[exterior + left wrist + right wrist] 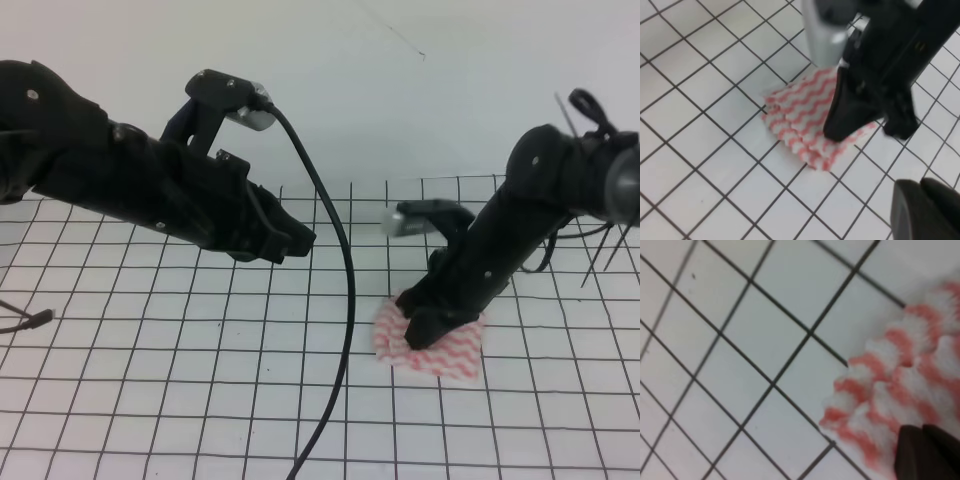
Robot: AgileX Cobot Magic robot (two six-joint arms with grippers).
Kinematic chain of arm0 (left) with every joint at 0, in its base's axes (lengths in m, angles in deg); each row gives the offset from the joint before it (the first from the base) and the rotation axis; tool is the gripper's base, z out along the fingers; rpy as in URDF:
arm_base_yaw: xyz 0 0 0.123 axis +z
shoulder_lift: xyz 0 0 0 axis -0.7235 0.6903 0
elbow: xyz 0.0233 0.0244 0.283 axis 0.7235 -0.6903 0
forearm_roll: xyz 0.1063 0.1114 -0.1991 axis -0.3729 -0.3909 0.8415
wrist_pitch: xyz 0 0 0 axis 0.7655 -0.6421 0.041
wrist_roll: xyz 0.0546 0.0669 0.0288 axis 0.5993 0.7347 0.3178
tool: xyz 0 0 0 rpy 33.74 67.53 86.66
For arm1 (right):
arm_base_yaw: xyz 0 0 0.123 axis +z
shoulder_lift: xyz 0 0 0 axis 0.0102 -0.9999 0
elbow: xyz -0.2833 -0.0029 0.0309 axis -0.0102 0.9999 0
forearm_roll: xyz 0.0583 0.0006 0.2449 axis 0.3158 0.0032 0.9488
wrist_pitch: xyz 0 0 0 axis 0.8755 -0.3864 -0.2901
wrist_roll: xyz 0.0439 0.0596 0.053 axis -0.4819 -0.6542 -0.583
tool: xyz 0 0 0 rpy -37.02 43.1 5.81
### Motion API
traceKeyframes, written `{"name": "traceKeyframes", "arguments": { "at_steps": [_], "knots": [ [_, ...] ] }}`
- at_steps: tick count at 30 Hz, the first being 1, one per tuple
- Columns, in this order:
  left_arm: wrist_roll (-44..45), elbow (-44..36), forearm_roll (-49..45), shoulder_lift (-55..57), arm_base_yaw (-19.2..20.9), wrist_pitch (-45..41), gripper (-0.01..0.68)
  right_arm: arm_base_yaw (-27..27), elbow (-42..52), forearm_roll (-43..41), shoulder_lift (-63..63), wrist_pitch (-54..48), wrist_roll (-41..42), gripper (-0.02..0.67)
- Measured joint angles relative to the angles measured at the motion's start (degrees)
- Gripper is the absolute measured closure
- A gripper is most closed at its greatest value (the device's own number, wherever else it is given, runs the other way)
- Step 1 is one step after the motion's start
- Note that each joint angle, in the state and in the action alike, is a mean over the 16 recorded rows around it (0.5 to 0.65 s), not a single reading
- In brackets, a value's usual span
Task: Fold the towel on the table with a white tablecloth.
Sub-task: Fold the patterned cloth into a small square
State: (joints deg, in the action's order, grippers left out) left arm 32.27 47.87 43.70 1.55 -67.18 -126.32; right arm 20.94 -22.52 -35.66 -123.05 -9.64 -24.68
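The towel [440, 350], white with red-pink wavy stripes, lies bunched into a small layered patch on the grid-printed tablecloth [200, 380] of the table. My right gripper [432, 318] stands tip-down on the towel's middle, its fingers together and seemingly pinching cloth. The left wrist view shows the towel [800, 120] with its stacked left edges and the right gripper [840, 131] planted on it. In the right wrist view the towel [900, 390] fills the right side, above dark fingertips [927, 452]. My left gripper [298, 242] hovers shut and empty, up and left of the towel.
The left arm's black cable [340, 300] hangs down across the middle of the table to the front edge. A thin black wire end [30, 320] lies at the far left. Plain white wall [400, 90] rises behind the table.
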Motion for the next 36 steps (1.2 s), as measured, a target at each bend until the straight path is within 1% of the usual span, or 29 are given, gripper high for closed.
{"name": "traceKeyframes", "arguments": {
  "at_steps": [5, 9, 18, 25, 36],
  "knots": [
    [0.00, 0.00, -0.13, 0.00, 0.00, 0.10, 0.674, 0.59, 0.00, 1.27, -0.42, -1.34, 1.44, 0.646],
    [0.00, 0.00, -0.13, 0.00, 0.00, 0.25, 0.674, 0.78, 0.00, 0.21, 1.15, -1.94, 1.19, 0.646],
    [0.12, 0.00, 0.12, 0.01, 0.00, 1.06, 0.674, 0.57, 0.96, -6.75, 5.74, -2.60, -2.78, 0.647],
    [0.43, 0.00, 0.37, 0.01, 0.00, 1.62, 0.675, 0.48, 2.70, -11.31, 4.53, -2.60, -5.74, 0.647],
    [0.82, -0.01, 0.50, 0.01, 0.00, 1.71, 0.675, 0.51, 3.98, -10.07, 4.93, -1.66, -4.40, 0.647]
  ]
}}
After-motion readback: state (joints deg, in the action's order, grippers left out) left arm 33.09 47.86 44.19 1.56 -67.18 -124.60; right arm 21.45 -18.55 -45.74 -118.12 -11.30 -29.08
